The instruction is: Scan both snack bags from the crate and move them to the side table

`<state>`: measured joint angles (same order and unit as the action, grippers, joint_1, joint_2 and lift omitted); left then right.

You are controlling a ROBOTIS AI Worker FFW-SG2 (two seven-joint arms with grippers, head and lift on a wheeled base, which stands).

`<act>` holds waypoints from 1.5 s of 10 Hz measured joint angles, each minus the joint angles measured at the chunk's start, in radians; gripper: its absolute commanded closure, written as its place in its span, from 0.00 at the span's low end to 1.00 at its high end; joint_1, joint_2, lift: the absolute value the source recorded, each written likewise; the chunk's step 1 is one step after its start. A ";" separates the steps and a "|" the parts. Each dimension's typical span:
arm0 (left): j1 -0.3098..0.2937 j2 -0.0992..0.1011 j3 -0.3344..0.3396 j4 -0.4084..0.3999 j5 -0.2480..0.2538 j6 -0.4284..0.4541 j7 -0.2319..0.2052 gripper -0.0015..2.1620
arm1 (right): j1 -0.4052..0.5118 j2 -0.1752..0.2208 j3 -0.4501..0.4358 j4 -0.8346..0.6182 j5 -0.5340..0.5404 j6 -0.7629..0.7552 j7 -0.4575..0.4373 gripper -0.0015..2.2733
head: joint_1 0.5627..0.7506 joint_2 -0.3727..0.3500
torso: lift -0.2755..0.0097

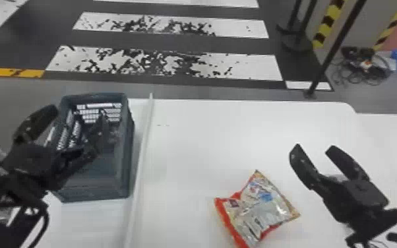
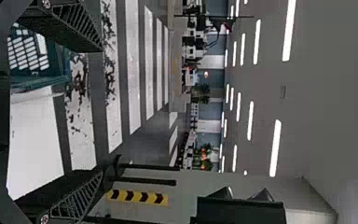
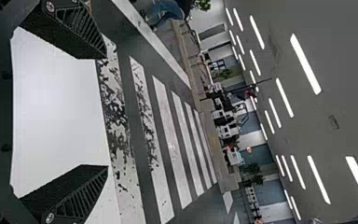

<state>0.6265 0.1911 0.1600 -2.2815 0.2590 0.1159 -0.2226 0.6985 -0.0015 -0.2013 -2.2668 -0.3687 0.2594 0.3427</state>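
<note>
Probably light and crushable, the red-edged silver foil snack bag (image 1: 257, 207) lies on the smooth white table (image 1: 207, 141); its likely slippery film suits a gentle pinch across the plump middle. The black left gripper (image 1: 78, 112) and black right gripper (image 1: 314, 147) have their fingers apart, empty.

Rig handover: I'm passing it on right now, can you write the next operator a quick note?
Left gripper: open, empty, by the crate.
Right gripper: open, empty, beyond the bag.
Done: one bag lies outside the crate, on the white table; scan status unclear.
Left: probably confirm its scan, then locate the second bag; the left arm partly hides the crate's inside.
</note>
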 measured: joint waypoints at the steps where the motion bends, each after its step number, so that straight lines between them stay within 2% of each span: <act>1: 0.026 0.001 0.031 -0.002 0.021 -0.042 -0.003 0.03 | 0.003 0.000 0.019 0.008 0.025 0.006 -0.006 0.22 | 0.70 0.57 | 0.86; 2: 0.046 0.006 0.058 -0.005 0.049 -0.070 -0.012 0.03 | 0.005 0.000 0.037 0.023 0.043 0.008 -0.013 0.62 | 0.70 0.61 | 0.86; 3: 0.061 0.016 0.083 -0.007 0.076 -0.082 -0.018 0.03 | 0.006 0.000 0.055 0.038 0.058 0.029 -0.024 0.97 | 0.70 0.66 | 0.86; 5: 0.095 0.042 0.146 -0.007 0.130 -0.105 -0.034 0.03 | -0.001 0.000 0.118 0.083 0.117 0.047 -0.068 0.99 | 0.70 0.73 | 0.86; 7: 0.118 0.059 0.179 -0.006 0.149 -0.127 -0.047 0.03 | -0.015 0.000 0.179 0.136 0.169 0.040 -0.068 0.99 | 0.70 0.82 | 0.86; 10: 0.129 0.060 0.193 -0.002 0.174 -0.140 -0.062 0.03 | -0.027 0.000 0.271 0.205 0.250 0.014 -0.080 0.99 | 0.70 0.93 | 0.86; 15: 0.127 0.052 0.172 0.008 0.168 -0.142 -0.081 0.03 | 0.001 0.000 0.356 0.271 0.293 -0.006 -0.088 0.99 | 0.70 1.00 | 0.86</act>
<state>0.7532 0.2426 0.3325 -2.2739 0.4265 -0.0258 -0.3035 0.6999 -0.0015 0.1546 -1.9963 -0.0756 0.2533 0.2552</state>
